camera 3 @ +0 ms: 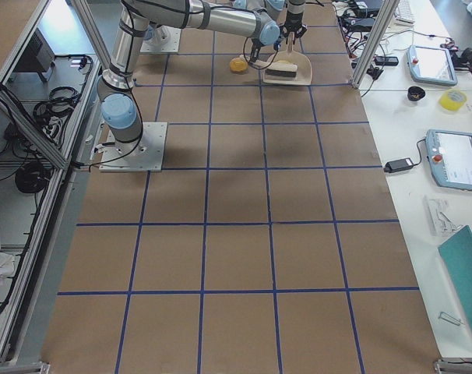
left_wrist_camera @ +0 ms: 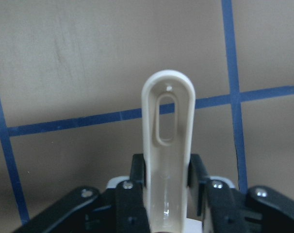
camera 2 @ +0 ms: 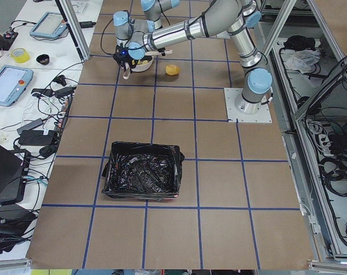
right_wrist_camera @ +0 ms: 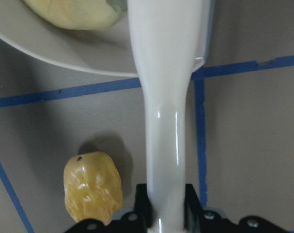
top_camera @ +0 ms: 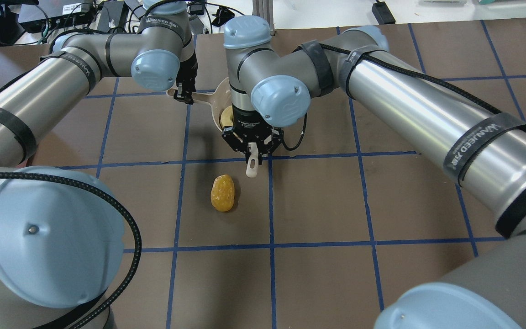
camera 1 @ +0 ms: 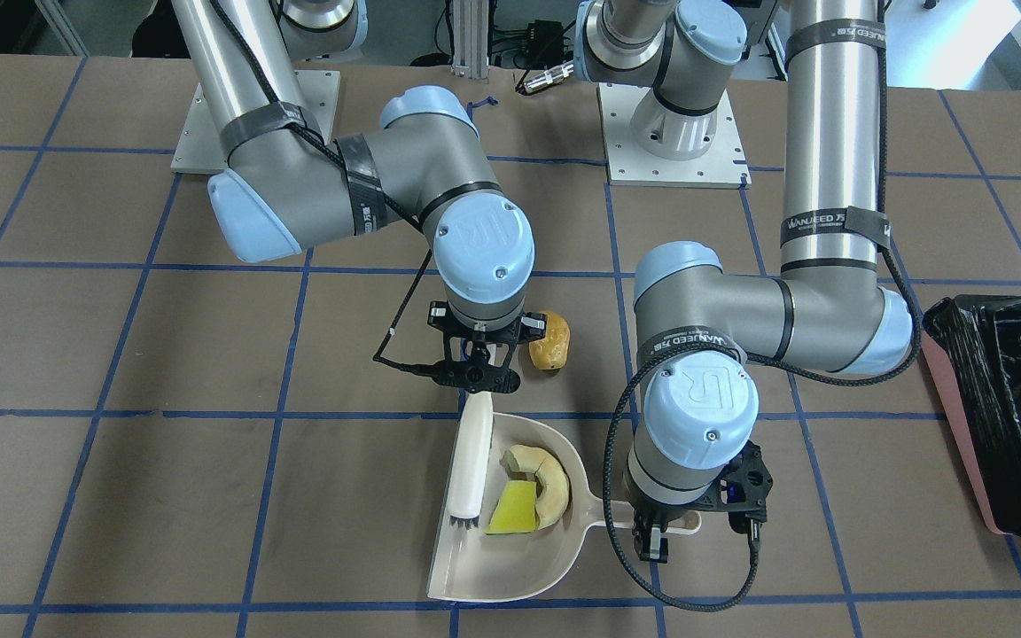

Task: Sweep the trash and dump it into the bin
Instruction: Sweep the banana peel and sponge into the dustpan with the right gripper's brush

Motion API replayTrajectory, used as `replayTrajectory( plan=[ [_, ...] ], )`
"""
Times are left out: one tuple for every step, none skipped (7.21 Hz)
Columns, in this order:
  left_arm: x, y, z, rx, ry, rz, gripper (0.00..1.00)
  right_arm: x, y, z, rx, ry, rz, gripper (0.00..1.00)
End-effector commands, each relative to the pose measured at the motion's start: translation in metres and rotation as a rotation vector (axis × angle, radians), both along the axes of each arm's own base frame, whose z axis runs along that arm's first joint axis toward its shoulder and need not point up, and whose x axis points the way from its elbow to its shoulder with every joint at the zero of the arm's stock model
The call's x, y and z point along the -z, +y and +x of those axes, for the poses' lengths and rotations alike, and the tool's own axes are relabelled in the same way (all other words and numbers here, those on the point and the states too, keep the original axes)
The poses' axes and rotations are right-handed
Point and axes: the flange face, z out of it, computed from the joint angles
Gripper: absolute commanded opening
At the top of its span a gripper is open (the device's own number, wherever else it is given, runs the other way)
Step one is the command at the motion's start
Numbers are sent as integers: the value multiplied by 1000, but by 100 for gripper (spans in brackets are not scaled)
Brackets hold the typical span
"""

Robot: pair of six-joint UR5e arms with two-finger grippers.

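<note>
The beige dustpan (camera 1: 510, 567) is held above the table with the cream crescent rind (camera 1: 551, 483) and the yellow wedge (camera 1: 513, 511) inside it. My left gripper (camera 1: 652, 542) is shut on the dustpan's handle (left_wrist_camera: 167, 126). My right gripper (camera 1: 478, 377) is shut on the white brush's handle (right_wrist_camera: 165, 131). The brush (camera 1: 473, 461) lies along the pan's edge, bristles in the pan. The golden-brown potato lump (camera 1: 549, 341) lies on the table just beyond the pan's side, beside my right gripper (top_camera: 252, 148). The pink bin (camera 1: 1016, 416) with its black bag stands far off on my left side.
The two arm base plates (camera 1: 670, 168) (camera 1: 253, 124) sit at the robot's edge of the table. The brown table (top_camera: 318, 205) carries a blue tape grid. Desks with tablets (camera 3: 454, 160) stand past the far table edge.
</note>
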Motion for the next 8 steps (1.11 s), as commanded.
replayTrajectory(
  plan=[
    [-7,-2,0,-5,47,-8,0,-28,11,-17,-9,37,5,0],
    [-13,-3,5,-10,63,-16,0,-23,8,-26,-32,52,9,0],
    [-26,-7,17,-43,108,-36,0,-31,16,-28,-30,49,4,0],
    [-46,-9,38,-71,115,-63,0,-39,26,-37,-26,49,-1,0],
    [-68,-5,66,-101,111,-78,0,-43,37,-46,-27,66,4,0],
    [-82,2,84,-105,108,-45,0,-49,51,-56,-39,108,2,0],
    [-94,12,92,-62,100,-19,0,-56,59,-59,-34,100,-2,0],
    [-103,23,98,-32,91,10,0,-61,72,-46,-7,61,17,0]
  ],
)
